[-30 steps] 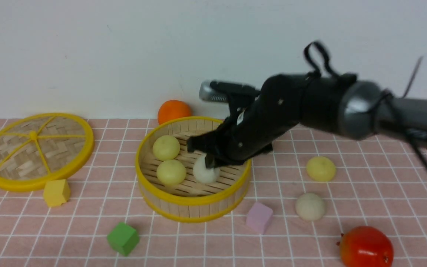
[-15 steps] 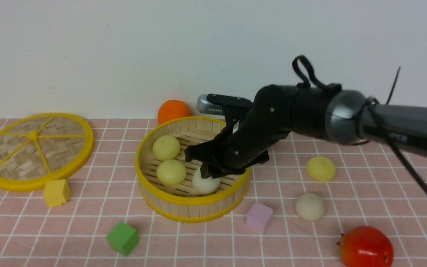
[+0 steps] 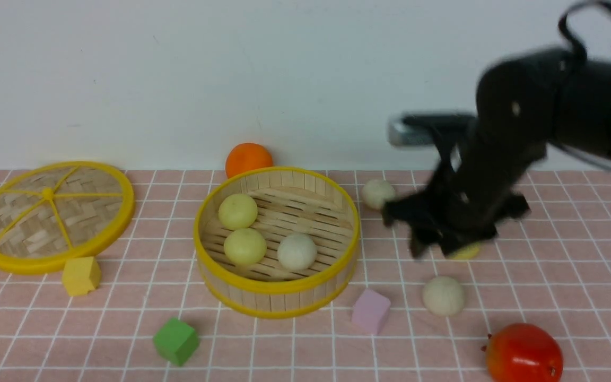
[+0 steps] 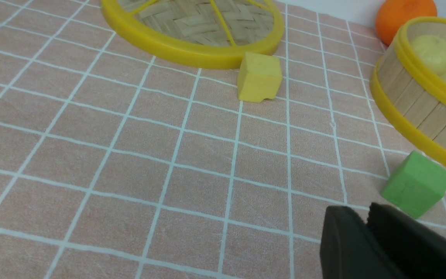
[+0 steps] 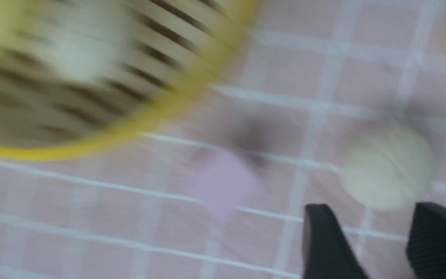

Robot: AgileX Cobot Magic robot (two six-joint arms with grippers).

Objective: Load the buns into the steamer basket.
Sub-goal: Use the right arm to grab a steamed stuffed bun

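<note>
1. Nearest the robot: a red fruit (image 3: 523, 354) at the front right and a green cube (image 3: 176, 341) at the front left, both on the pink gridded worktop (image 3: 72, 329).
2. The left claw (image 4: 366, 217) hovers near the green cube and holds nothing. Its two fingers lie close side by side. Whether they are fully pressed together cannot be told.
3. Next row back: a lilac cube (image 3: 371, 311) sits just outside the basket's front right. The near off-white bun (image 3: 444, 296) lies loose to the cube's right. A yellow cube (image 3: 80, 275) sits just in front of the lid's rim.
4. The steamer basket (image 3: 276, 289) stands upright mid-worktop. Three buns rest on its slatted floor: the front yellow bun (image 3: 245, 246), the rear yellow bun (image 3: 237, 211) and the basket's off-white bun (image 3: 297, 252).
5. The right claw (image 3: 433, 246) is blurred, outside the basket to its right. Its fingers are spread, with nothing between them. The loose yellow bun (image 3: 464, 253) lies partly hidden under it.
6. Farthest: the far off-white bun (image 3: 378, 193) lies on the worktop beside the basket's rear right rim. The woven lid (image 3: 51, 215) lies flat at the left. An orange (image 3: 249, 158) sits by the wall.
</note>
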